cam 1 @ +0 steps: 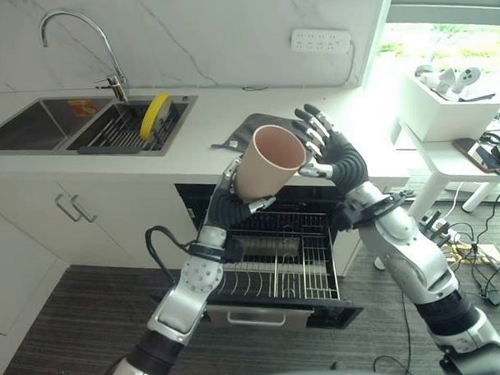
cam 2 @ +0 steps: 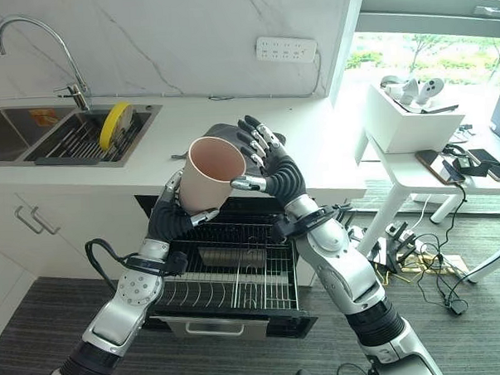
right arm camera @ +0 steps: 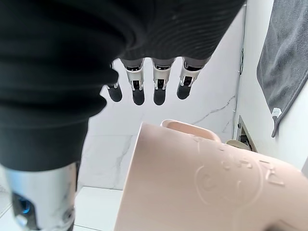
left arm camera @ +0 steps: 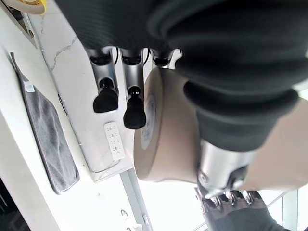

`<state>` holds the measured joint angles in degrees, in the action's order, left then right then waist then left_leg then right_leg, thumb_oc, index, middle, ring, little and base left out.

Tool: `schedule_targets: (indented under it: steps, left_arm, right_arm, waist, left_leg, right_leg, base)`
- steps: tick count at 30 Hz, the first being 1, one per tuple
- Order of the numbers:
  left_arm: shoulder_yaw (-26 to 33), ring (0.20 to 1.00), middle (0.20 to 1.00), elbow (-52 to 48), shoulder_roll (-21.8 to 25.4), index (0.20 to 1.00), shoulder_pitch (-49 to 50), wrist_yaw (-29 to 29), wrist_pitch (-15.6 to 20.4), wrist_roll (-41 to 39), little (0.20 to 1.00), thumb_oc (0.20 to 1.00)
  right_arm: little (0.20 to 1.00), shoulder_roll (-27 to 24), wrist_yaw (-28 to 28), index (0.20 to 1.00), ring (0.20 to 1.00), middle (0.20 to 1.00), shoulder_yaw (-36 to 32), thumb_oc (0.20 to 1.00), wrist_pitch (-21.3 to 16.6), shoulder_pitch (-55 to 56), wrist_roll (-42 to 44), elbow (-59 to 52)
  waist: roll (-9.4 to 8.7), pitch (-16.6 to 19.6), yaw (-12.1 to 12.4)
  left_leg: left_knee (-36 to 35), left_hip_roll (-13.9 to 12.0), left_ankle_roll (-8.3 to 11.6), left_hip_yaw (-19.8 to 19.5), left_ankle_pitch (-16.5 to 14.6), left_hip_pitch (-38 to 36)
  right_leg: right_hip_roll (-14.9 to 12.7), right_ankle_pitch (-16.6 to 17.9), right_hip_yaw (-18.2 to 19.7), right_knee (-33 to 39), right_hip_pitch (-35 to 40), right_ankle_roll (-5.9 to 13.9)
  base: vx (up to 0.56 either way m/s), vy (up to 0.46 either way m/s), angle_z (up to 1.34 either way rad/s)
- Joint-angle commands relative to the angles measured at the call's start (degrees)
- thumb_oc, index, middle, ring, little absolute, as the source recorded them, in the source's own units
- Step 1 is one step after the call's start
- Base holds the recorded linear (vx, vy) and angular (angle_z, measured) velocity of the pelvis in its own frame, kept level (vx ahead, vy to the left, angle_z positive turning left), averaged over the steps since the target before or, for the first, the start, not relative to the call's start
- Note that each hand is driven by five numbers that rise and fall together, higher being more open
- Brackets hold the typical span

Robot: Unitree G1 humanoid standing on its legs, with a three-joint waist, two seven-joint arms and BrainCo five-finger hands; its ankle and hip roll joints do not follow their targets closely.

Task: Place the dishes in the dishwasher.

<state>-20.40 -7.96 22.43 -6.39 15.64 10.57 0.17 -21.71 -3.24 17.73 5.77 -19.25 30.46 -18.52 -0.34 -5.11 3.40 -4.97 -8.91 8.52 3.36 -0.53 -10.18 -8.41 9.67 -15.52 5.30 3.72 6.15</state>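
Left eye view: a beige cup [cam 1: 269,160] is held at the centre of the frame, mouth tilted up toward the camera, above the pulled-out dishwasher rack [cam 1: 278,265]. The left hand [cam 1: 231,206] is wrapped round the cup's lower body from below, fingers and thumb curled on it. The right hand [cam 1: 325,151] is seen just beside the cup's rim on the right, its fingers spread and straight, the thumb near the cup wall; contact cannot be told. Behind the cup, a dark grey cloth [cam 1: 241,133] lies on the white counter [cam 1: 206,123]. At the upper left, a yellow plate [cam 1: 154,114] stands on edge in the sink [cam 1: 73,129] under the tap [cam 1: 79,47]. A wall socket [cam 1: 320,40] is seen at the upper centre, and a white side table [cam 1: 456,153] with a box at the right edge.
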Motion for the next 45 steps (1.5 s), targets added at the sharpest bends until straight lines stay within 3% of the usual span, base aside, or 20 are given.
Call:
schedule_targets:
  steps: [1, 13, 27, 37, 45]
  left_arm:
    - [-2.36, 0.2, 0.2, -0.48, 1.85, 0.2, -7.22, 0.2, 2.07, -0.61, 0.2, 0.2]
    - [-1.42, 0.2, 0.2, -1.62, 1.64, 0.2, -7.82, 0.81, 1.63, -1.54, 0.2, 0.2]
    - [0.0, 0.2, 0.2, -5.37, 2.52, 0.2, -9.99, -0.87, -1.64, -2.12, 0.2, 0.2]
    - [-0.44, 0.2, 0.2, -7.37, 2.9, 0.2, -11.52, -3.68, -4.74, -3.45, 0.2, 0.2]
    - [-2.84, 0.2, 0.2, -5.78, 2.04, 0.2, -11.77, -3.76, -4.14, -2.79, 0.2, 0.2]
  right_arm:
    - [1.0, 0.77, 0.89, 1.0, 1.0, 1.0, -1.01, 1.0, -2.19, -5.02, -0.27, -1.3]
    - [1.0, 0.6, 1.73, 1.0, 1.0, 1.0, 0.37, 1.0, 0.58, -5.31, -4.25, -0.24]
    - [1.0, -0.2, 1.41, 1.0, 1.0, 1.0, 1.23, 1.0, 1.77, -5.88, -11.38, 0.07]
    - [1.0, -0.83, 0.44, 1.0, 1.0, 1.0, 0.34, 1.0, 2.02, -6.82, -8.88, -0.57]
    - [1.0, 0.29, -1.08, 1.0, 1.0, 1.0, -0.1, 1.0, -0.39, -7.47, -4.54, -1.17]
  waist:
    - [-0.38, -0.25, 0.9]
    - [-0.35, -0.26, 0.91]
    - [-0.15, -0.62, 0.89]
    - [-0.07, -0.82, 0.65]
    - [-0.08, -0.78, 0.48]
  left_leg:
    - [-0.03, -0.35, -3.53, 2.26, -4.92, 0.87]
    - [-0.03, -0.14, -3.67, 1.97, -4.84, 0.82]
    - [-0.03, 0.14, -3.76, 1.29, -4.81, 0.91]
    - [-0.03, 0.37, -3.9, 1.03, -4.42, 1.13]
    - [-0.03, 0.4, -4.03, 1.52, -4.51, 1.09]
  right_leg:
    - [-2.89, -12.81, -0.96, -0.31, 7.26, 3.49]
    - [-2.57, -12.93, -0.7, -0.35, 7.38, 3.25]
    - [-2.63, -13.13, -0.75, -0.55, 7.37, 3.4]
    - [-2.61, -12.79, -0.66, -0.59, 7.11, 3.4]
    - [-2.59, -12.7, -0.65, -0.47, 7.13, 3.36]
  base:
    - [0.0, 0.0, 0.0]
    - [0.0, -0.001, 0.03]
    - [0.0, 0.0, 0.0]
    - [0.0, 0.0, 0.0]
    - [0.0, 0.0, 0.0]
